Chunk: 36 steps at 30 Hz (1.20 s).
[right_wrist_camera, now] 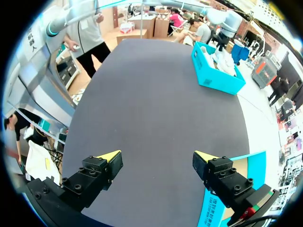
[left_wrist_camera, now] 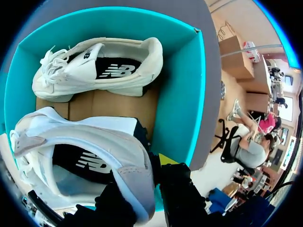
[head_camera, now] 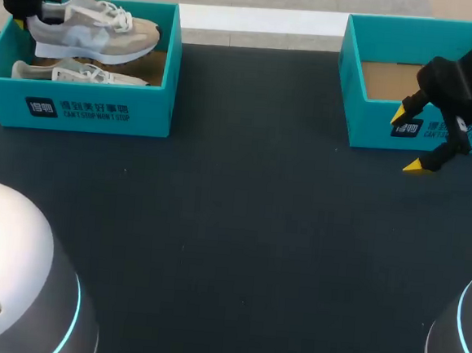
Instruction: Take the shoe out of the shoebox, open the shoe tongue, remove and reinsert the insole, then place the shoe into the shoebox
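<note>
Bright, even light; soft shadows; left arm's dome (head_camera: 5, 248) glares.

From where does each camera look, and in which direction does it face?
Head view: above and behind, facing down on the table; left gripper and right gripper show.
Left wrist view: on the left wrist, facing down into the left shoebox; its gripper grips the shoe by the heel.
Right wrist view: on the right wrist, facing across the table; its open gripper shows.
Shared: every view shows the left shoebox.
</note>
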### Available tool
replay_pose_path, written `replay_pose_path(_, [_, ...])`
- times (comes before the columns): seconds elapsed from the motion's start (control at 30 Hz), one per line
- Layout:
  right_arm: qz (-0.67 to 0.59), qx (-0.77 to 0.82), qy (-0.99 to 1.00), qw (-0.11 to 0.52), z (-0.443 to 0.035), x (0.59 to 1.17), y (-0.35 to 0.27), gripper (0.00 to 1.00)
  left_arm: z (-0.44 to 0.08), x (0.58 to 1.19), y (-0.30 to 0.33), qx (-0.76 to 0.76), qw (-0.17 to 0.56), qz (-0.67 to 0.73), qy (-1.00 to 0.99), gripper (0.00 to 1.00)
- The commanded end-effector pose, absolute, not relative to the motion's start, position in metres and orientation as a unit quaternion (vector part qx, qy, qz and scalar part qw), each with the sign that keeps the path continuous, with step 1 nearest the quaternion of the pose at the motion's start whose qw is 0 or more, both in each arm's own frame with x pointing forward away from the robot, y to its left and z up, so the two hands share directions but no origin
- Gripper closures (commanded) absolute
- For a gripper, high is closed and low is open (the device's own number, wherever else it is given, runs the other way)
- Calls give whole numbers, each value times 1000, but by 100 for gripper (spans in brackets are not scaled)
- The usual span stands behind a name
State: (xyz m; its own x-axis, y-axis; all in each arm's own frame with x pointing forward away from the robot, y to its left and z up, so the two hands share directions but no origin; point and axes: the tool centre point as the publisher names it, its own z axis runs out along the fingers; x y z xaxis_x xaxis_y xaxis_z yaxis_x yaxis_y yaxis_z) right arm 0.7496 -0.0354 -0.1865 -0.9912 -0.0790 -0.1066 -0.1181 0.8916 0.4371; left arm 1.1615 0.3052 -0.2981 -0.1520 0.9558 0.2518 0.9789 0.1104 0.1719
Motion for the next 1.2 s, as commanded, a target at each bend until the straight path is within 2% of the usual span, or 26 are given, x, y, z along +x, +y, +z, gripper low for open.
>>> replay_pose_path(0.03, [226, -50, 972, 42, -187, 751, -35, 0, -309, 1176, 302, -646, 42, -149, -748, 100])
replay_pose_path(1.2, [226, -50, 972, 42, -187, 751, -35, 0, -375, 1210, 316, -615, 64, -122, -777, 100])
